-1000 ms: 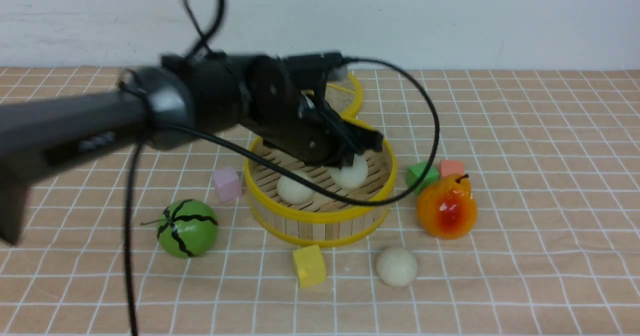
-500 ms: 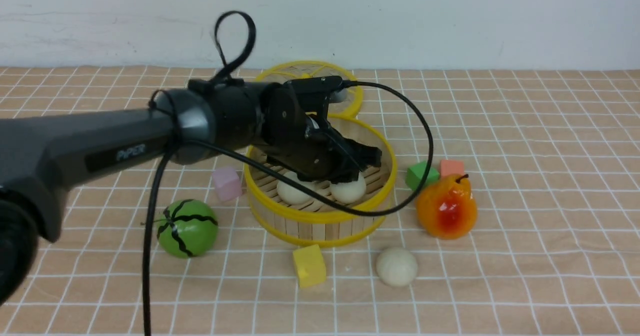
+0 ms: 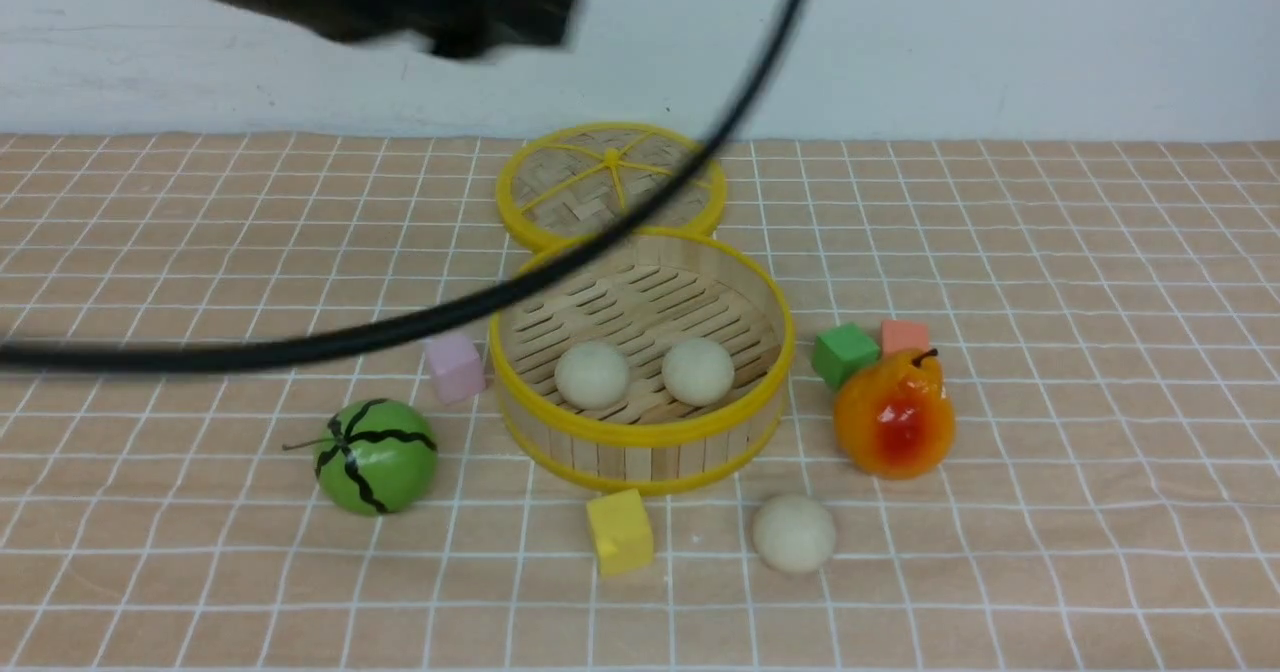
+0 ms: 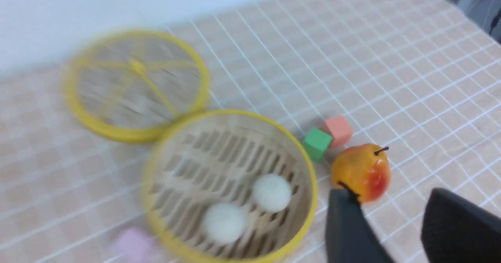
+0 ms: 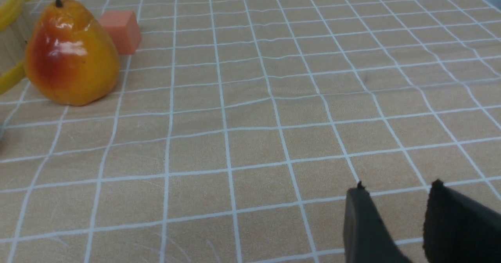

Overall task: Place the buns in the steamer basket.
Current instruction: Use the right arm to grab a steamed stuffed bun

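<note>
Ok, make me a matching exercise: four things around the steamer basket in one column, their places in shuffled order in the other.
Things:
1. loose bun
2. woven lid
3. pink block
4. green block

Places, relative to the steamer basket:
A. on its far side
B. on its right, next to the salmon block
C. on its near side, by the yellow block
D. on its left, close beside it

Pairs: 1-C, 2-A, 3-D, 4-B.
</note>
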